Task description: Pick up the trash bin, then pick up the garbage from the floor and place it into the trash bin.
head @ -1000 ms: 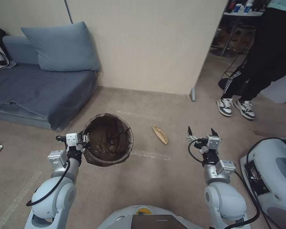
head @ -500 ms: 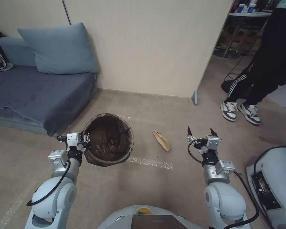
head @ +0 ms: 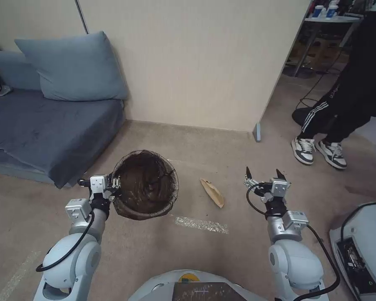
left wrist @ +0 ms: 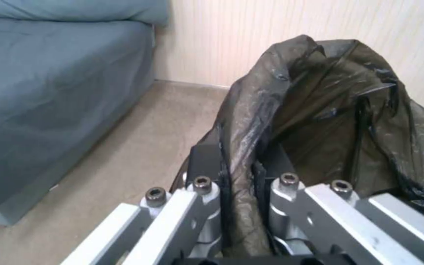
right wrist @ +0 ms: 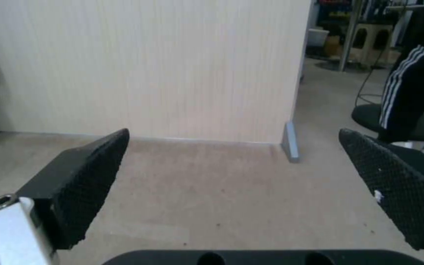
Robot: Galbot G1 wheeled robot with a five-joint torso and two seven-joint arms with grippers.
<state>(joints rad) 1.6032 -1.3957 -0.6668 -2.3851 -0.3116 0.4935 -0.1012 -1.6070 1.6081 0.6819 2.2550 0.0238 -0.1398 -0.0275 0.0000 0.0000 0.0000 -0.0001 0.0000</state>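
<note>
Beige carpet (head: 204, 246) runs up to a pale wall (head: 196, 62), with a blue sofa (head: 41, 125) off to the robot's left.

Closest in, the left gripper (head: 115, 184) is clamped on the left rim of the bin (head: 145, 184); in the left wrist view its fingers (left wrist: 207, 165) pinch the dark bag (left wrist: 320, 110) where it folds over the edge, one finger outside and one inside. The rim grip looks chosen to carry the bin with its mouth facing up, so litter can be dropped straight in from above. The bin seems held slightly off the carpet, ahead and to the left of the base, though whether it clears the floor fully I cannot tell. Its inside appears to hold nothing but crumpled bag.

The right gripper (head: 263, 174) hangs over bare carpet on the robot's right, jaws spread wide and holding nothing, its pads (right wrist: 89, 173) pointing forward toward the wall. My reading is that it is kept open and low, ready for a pickup.

Between the two arms, a brown wrapper (head: 212, 192) lies flat on the carpet, just right of the bin and left of the open gripper, touching neither. It is the nearest garbage, and judging by the layout the likely target.

Farther right, a person's legs and sneakers (head: 317, 150) stand by the wall's corner.
</note>
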